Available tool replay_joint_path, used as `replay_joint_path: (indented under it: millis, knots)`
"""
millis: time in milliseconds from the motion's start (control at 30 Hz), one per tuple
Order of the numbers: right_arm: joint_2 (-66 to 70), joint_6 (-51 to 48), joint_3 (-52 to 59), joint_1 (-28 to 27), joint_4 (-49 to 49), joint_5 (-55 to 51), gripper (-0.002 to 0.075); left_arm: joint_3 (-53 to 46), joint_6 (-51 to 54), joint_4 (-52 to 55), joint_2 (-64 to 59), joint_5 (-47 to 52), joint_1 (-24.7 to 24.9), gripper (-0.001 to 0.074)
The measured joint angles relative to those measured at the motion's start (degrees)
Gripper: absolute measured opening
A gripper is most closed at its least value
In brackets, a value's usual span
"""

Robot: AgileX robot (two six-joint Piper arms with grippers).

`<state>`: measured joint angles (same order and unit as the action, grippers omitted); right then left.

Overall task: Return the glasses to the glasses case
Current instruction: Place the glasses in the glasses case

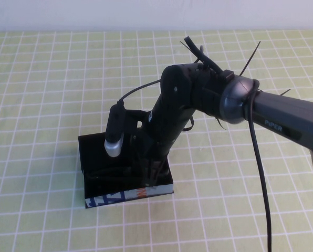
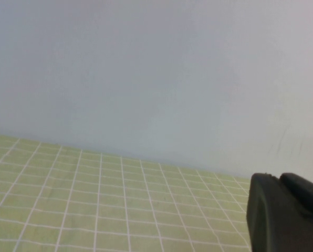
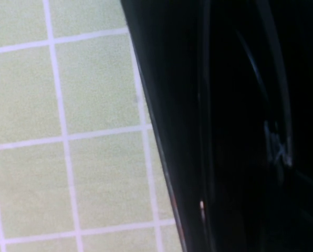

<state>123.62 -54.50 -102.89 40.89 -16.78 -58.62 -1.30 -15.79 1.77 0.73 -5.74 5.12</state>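
Note:
The glasses case (image 1: 93, 146) is an open black box on the green checked cloth, with a blue, white and orange patterned edge (image 1: 127, 196) along its near side. My right gripper (image 1: 147, 176) reaches straight down into the case at its right end. Thin dark shapes of the glasses (image 1: 110, 172) lie inside the case, hard to tell from the black lining. In the right wrist view the case wall (image 3: 169, 121) runs beside the cloth, and thin frame lines of the glasses (image 3: 276, 143) show in the dark inside. My left gripper (image 2: 282, 210) is away from the case, shut and empty.
The green checked cloth (image 1: 46, 89) covers the whole table. A pale wall (image 2: 156, 79) stands behind it. The right arm's cable (image 1: 259, 178) hangs down to the right of the case. A silver-tipped camera (image 1: 114, 137) on the right wrist hangs over the case.

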Motion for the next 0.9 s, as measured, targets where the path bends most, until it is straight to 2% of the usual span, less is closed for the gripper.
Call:
replay_joint_path:
  millis: [767,900]
  knots:
    - [-1.3,0.0,0.0,0.0,3.7,6.0,0.0015,0.0,0.1,0.1,0.0,1.7,0.0,-0.0003]
    - [-1.3,0.0,0.0,0.0,3.2,6.2,0.0042,0.0,0.1,0.1,0.0,1.8,0.0,-0.0003]
